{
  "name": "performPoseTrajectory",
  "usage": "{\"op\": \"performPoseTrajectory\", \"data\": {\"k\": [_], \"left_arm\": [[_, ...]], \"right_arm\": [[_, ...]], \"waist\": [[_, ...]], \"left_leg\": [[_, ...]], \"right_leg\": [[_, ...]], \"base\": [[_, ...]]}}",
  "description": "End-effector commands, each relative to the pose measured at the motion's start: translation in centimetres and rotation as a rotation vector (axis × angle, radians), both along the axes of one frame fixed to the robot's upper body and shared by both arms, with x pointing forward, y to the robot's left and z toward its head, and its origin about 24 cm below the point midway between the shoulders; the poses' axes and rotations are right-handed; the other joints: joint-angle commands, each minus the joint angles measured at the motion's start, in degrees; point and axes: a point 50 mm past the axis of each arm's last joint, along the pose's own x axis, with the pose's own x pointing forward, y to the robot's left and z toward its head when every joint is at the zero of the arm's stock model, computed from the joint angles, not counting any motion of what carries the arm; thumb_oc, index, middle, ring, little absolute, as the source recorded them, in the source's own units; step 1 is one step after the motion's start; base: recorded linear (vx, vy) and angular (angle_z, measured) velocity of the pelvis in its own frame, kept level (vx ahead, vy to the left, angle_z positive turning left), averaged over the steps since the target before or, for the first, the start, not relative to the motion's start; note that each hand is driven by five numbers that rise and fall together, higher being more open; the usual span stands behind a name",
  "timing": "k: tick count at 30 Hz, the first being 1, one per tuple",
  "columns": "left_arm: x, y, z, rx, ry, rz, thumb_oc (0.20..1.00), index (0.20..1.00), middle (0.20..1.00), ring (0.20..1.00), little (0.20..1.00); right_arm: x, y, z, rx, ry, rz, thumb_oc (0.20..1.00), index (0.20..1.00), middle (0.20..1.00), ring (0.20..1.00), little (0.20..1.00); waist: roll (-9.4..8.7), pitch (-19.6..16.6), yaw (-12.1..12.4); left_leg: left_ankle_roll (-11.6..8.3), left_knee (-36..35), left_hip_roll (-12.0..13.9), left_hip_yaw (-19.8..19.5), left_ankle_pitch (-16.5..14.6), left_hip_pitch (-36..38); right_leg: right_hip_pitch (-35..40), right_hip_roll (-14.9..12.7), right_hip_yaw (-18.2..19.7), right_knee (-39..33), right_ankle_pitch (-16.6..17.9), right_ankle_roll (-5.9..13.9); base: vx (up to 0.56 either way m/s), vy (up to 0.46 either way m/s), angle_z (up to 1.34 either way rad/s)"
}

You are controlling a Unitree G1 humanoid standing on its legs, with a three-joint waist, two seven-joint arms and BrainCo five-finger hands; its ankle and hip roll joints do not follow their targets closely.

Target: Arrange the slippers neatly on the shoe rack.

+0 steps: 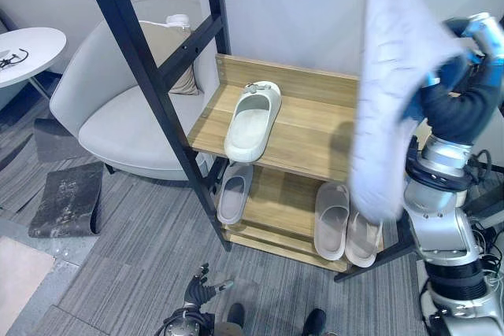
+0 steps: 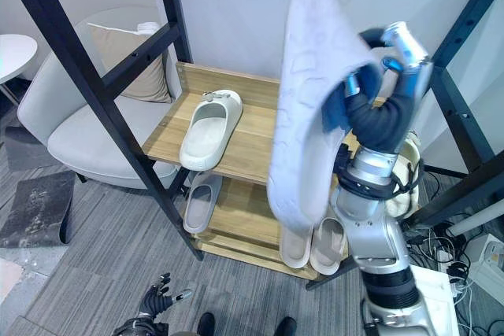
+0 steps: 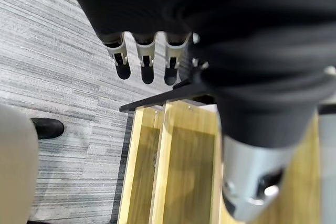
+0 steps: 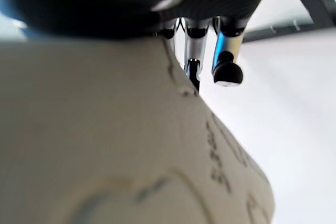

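Gripping a white slipper (image 2: 311, 92) in the right hand (image 2: 370, 96), fingers (image 4: 227, 66) curled round its edge, sole facing the camera, held up above the shoe rack (image 1: 315, 127) near its right end. Second white slipper (image 1: 253, 121) lies on the top shelf toward the left edge. Lower shelf: grey slipper (image 1: 234, 192) at left, beige pair (image 1: 345, 230) at right. Left hand (image 1: 197, 295) hangs low over the floor, fingers (image 3: 147, 59) relaxed, holding nothing.
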Motion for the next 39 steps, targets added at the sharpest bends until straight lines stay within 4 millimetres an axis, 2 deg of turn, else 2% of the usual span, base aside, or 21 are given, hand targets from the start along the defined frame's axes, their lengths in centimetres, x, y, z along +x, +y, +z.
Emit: {"op": "performPoseTrajectory", "data": {"k": [1,3,5,6,7,11,15,16,18,19,22,25,30,32,33,35,37,38,39], "left_arm": [[1.1,0.2,0.3,0.030,-0.021,-0.007,1.000,1.000,1.000,1.000,1.000],[1.2,0.0,0.2,0.029,-0.015,0.000,1.000,1.000,1.000,1.000,1.000],[1.5,-0.3,0.2,0.024,-0.012,0.005,1.000,1.000,1.000,1.000,1.000],[2.1,-0.4,0.3,0.024,-0.028,0.007,1.000,1.000,1.000,1.000,1.000],[2.1,-0.4,0.4,0.024,-0.029,0.007,1.000,1.000,1.000,1.000,1.000],[2.8,-0.2,0.6,0.028,-0.057,0.004,1.000,1.000,1.000,1.000,1.000],[2.8,0.1,0.5,0.050,-0.055,0.005,1.000,1.000,1.000,1.000,1.000],[2.8,0.1,0.4,0.053,-0.052,-0.001,1.000,1.000,1.000,1.000,1.000],[2.7,0.2,0.3,0.056,-0.051,0.019,1.000,1.000,1.000,1.000,1.000],[2.5,0.2,0.1,0.056,-0.042,0.018,1.000,1.000,1.000,1.000,1.000],[2.2,0.1,-0.2,0.057,-0.027,0.034,1.000,1.000,1.000,1.000,1.000],[1.7,-0.2,-0.6,0.048,-0.010,0.042,1.000,1.000,1.000,1.000,1.000],[1.4,-1.3,-0.7,0.036,-0.021,0.012,1.000,1.000,1.000,1.000,1.000],[1.6,-1.5,-0.5,0.027,-0.048,-0.018,1.000,1.000,1.000,1.000,1.000],[1.6,-1.6,-0.4,0.025,-0.049,-0.018,1.000,1.000,1.000,1.000,1.000],[2.8,-1.8,0.4,0.003,-0.114,-0.038,1.000,1.000,1.000,1.000,1.000],[3.8,-2.2,1.2,-0.010,-0.165,-0.065,1.000,1.000,1.000,1.000,1.000],[4.8,-2.7,1.9,-0.040,-0.210,-0.076,1.000,1.000,1.000,1.000,1.000],[5.5,-2.7,2.4,-0.040,-0.239,-0.085,1.000,1.000,1.000,1.000,1.000]], "right_arm": [[-2.1,2.9,2.0,0.104,-0.086,0.624,0.200,0.200,0.200,0.200,0.200],[-2.0,6.7,0.8,0.212,0.042,1.073,0.200,0.200,0.200,0.200,0.200],[-2.5,10.6,0.1,0.189,0.158,1.352,0.200,0.200,0.200,0.200,0.200],[-3.2,12.5,0.0,0.101,0.195,1.462,0.200,0.200,0.200,0.200,0.200],[-3.2,12.6,0.0,0.100,0.194,1.463,0.200,0.200,0.200,0.200,0.200],[-3.3,15.4,-2.0,-0.008,0.327,1.553,0.200,0.200,0.200,0.200,0.200],[-3.1,17.6,-5.5,-0.142,0.500,1.562,0.200,0.200,0.200,0.200,0.200],[-2.9,17.6,-6.0,-0.233,0.495,1.482,0.200,0.200,0.200,0.200,0.200],[-2.4,18.2,-8.9,-0.326,0.606,1.381,0.200,0.200,0.200,0.200,0.200],[-2.2,18.0,-9.0,-0.394,0.579,1.307,0.200,0.200,0.200,0.200,0.200],[-1.5,17.7,-12.4,-0.597,0.636,1.050,0.200,0.200,0.200,0.200,0.200],[-0.5,16.3,-15.0,-0.750,0.661,0.800,0.200,0.200,0.200,0.200,0.200],[1.4,13.3,-17.1,-1.009,0.499,0.295,0.200,0.200,0.200,0.200,0.200],[2.3,12.1,-16.6,-1.109,0.340,0.102,0.200,0.200,0.200,0.200,0.200],[2.3,12.1,-16.7,-1.109,0.337,0.098,0.200,0.200,0.200,0.200,0.200],[4.0,10.6,-15.0,-1.128,0.228,-0.095,0.200,0.200,0.200,0.200,0.200],[5.3,9.6,-13.3,-1.124,0.156,-0.217,0.200,0.200,0.200,0.200,0.200],[6.8,8.4,-12.0,-1.124,0.116,-0.335,0.200,0.200,0.200,0.200,0.200],[7.6,7.8,-11.0,-1.126,0.085,-0.406,0.200,0.200,0.200,0.200,0.200]], "waist": [[-0.55,-0.17,2.23],[-0.35,-0.17,2.85],[-0.25,0.03,3.80],[-0.18,0.24,5.17],[-0.27,0.12,4.96],[-0.32,0.48,6.87],[-0.26,1.21,8.13],[-0.22,1.39,8.26],[-0.19,1.90,8.36],[-0.18,2.03,8.39],[0.07,2.66,8.26],[0.23,3.59,7.98],[0.54,5.40,8.02],[0.82,6.54,8.55],[0.90,6.59,8.58],[1.16,8.91,8.64],[1.52,11.10,8.54],[1.96,13.95,8.31],[2.29,14.96,8.05]], "left_leg": [[-0.16,-0.27,-1.68,-0.40,-2.03,0.74],[-0.35,-0.28,-1.71,-0.62,-1.75,0.55],[-0.61,-0.26,-1.70,-1.11,-1.46,0.29],[-0.88,-0.13,-1.58,-1.92,-1.38,0.13],[-0.82,-0.15,-1.70,-2.09,-1.20,-0.12],[-1.24,-0.09,-1.85,-4.04,-0.66,-0.88],[-1.45,0.05,-1.75,-5.05,-0.61,-1.11],[-1.51,0.02,-1.73,-5.31,-0.64,-1.16],[-1.49,0.08,-1.77,-5.69,-0.55,-1.33],[-1.53,0.09,-1.73,-5.76,-0.55,-1.48],[-1.52,0.19,-1.69,-6.31,-0.59,-1.77],[-1.39,0.47,-1.80,-6.91,-0.60,-1.99],[-1.40,1.54,-2.03,-7.90,-0.80,-3.47],[-1.49,2.04,-2.09,-8.27,-0.67,-4.57],[-1.50,2.12,-2.08,-8.27,-0.70,-4.62],[-1.40,3.29,-2.28,-8.67,-0.28,-6.99],[-1.17,5.46,-2.63,-8.70,-0.36,-9.45],[-0.77,8.72,-3.06,-8.95,-0.72,-12.58],[-0.81,10.49,-2.86,-9.18,-2.21,-13.82]], "right_leg": [[5.50,-0.45,-0.49,1.65,-5.28,3.67],[5.37,-0.50,-0.79,1.67,-5.21,3.41],[5.38,-0.50,-1.22,1.77,-5.26,3.12],[5.55,-0.40,-1.76,1.83,-5.41,2.83],[5.40,-0.50,-1.94,1.81,-5.33,2.86],[5.74,-0.47,-4.05,1.74,-5.42,2.69],[5.99,-0.36,-5.20,1.94,-5.69,2.53],[6.03,-0.32,-5.41,1.96,-5.80,2.50],[6.00,-0.25,-5.69,2.15,-5.91,2.51],[5.96,-0.20,-5.81,2.20,-6.02,2.55],[5.96,-0.09,-6.35,2.49,-6.50,2.62],[5.76,-0.05,-6.55,3.18,-7.01,2.65],[4.83,0.04,-7.45,3.87,-7.74,2.83],[4.05,0.06,-7.53,3.89,-7.83,2.81],[4.02,0.07,-7.53,3.92,-7.83,2.79],[1.84,-0.05,-7.30,4.23,-7.50,2.81],[-0.61,-0.46,-6.73,5.59,-7.43,2.69],[-3.96,-1.37,-6.04,8.65,-7.38,2.35],[-5.82,-1.60,-4.87,10.97,-8.53,2.67]], "base": [[-0.04,-0.032,-0.07],[-0.05,-0.036,-0.04],[-0.07,-0.045,0.05],[-0.06,-0.037,0.16],[-0.05,-0.036,0.29],[-0.03,-0.025,0.28],[-0.02,-0.017,0.18],[-0.02,-0.007,0.19],[-0.02,0.000,0.18],[-0.01,0.001,0.17],[0.00,0.001,0.11],[0.00,0.000,0.02],[-0.02,-0.017,0.08],[-0.06,-0.025,0.22],[-0.10,-0.035,0.21],[-0.16,-0.024,0.17],[-0.26,0.008,0.03],[-0.27,0.001,-0.02],[-0.31,0.027,-0.05]]}}
